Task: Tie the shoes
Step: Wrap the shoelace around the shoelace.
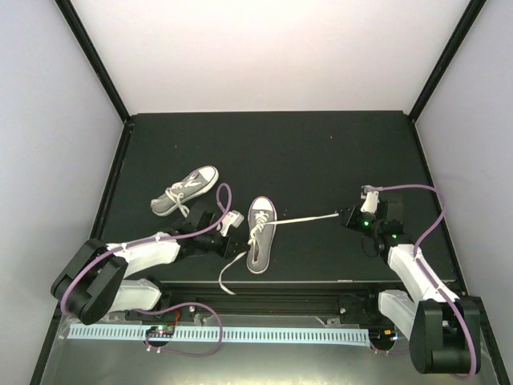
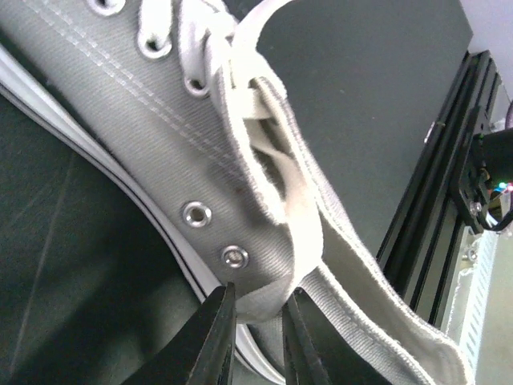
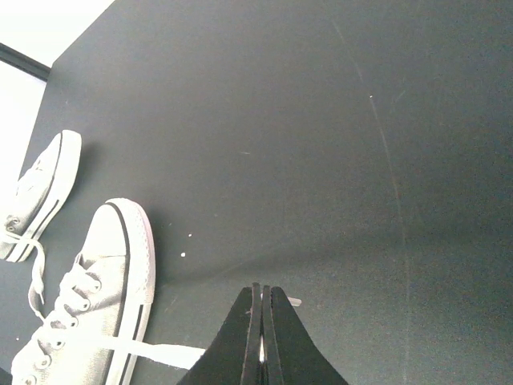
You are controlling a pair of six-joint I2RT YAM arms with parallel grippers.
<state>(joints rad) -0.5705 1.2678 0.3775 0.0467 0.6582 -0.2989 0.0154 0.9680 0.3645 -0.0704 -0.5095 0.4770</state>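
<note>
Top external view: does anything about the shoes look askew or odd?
Yes. The far shoe lies skewed, apparently tipped sideways, apart from the near shoe. The near shoe's loose lace trails toward the near edge of the table, while the right gripper stretches the other lace sideways.

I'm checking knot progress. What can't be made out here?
Top external: lacing on near sneaker, too small to read.
Right wrist: lace grip hidden inside shut right gripper; far sneaker cut off by left edge.
Left wrist: whether left gripper pinches canvas alone or lace too; folds hide it.
</note>
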